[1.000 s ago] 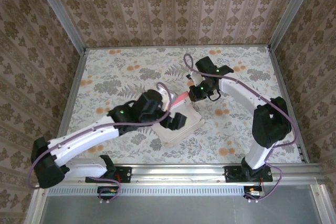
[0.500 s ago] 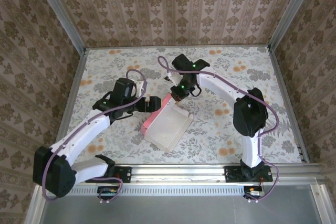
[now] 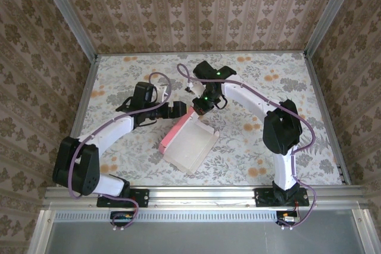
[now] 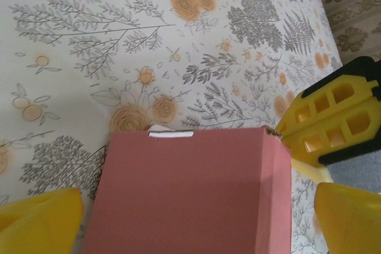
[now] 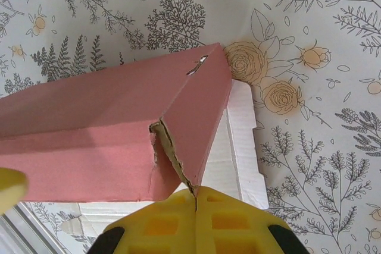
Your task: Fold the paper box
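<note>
Paper box point(image 3: 189, 144) is sitting near the middle of your floral worktop point(image 3: 119, 81). It is partly set up, with its pale inner face turned upward and a pink wall point(image 3: 176, 130) standing along its left side.

Starting from the left, your left hand point(image 3: 176, 110) is hovering at the far end of that pink wall with its fingers spread wide. In the left wrist view the paper box point(image 4: 184, 194) is rising between the two yellow fingertips point(image 4: 37, 223). You cannot tell whether either one is touching the cardboard.

Moving right to the far corner of the box, your right hand point(image 3: 200, 106) is reaching in from the right. Its fingers are pressed together and are pinching the cardboard where two pink walls are meeting. The left wrist view is showing that hand point(image 4: 330, 120) right at the wall's upper right corner.

In the right wrist view your right hand point(image 5: 195, 206) is gripping the raw edge of that corner. The pink panels are sloping away to the left. An off-white flap point(image 5: 244, 141) is lying flat on the worktop just to the right.
</note>
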Controlling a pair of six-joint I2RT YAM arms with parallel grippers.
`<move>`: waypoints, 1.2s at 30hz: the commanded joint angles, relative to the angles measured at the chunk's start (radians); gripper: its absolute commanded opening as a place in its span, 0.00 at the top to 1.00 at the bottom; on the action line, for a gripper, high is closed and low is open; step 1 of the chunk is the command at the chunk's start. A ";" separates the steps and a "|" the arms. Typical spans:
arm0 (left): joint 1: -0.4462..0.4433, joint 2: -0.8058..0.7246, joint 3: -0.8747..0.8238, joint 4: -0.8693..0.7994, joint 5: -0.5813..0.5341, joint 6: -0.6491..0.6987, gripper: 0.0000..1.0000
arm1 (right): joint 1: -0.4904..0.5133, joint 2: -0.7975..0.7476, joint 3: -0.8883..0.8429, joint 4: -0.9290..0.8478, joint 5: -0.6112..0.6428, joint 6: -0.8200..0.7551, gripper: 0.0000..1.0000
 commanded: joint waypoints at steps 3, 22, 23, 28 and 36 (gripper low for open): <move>0.004 0.032 0.003 0.141 0.062 -0.028 0.00 | 0.005 0.025 0.026 -0.030 -0.031 -0.018 0.97; 0.000 0.200 0.034 0.259 0.090 -0.047 0.00 | 0.005 0.036 0.033 -0.027 -0.064 0.000 0.97; -0.001 0.202 0.035 0.259 0.088 -0.046 0.00 | 0.006 0.037 0.036 -0.030 -0.066 0.000 0.97; 0.002 0.211 0.034 0.272 0.086 -0.040 0.00 | 0.008 0.047 0.056 -0.041 -0.078 0.003 0.96; 0.019 0.219 0.015 0.306 0.105 -0.031 0.00 | 0.008 0.043 0.058 -0.027 -0.101 0.024 0.91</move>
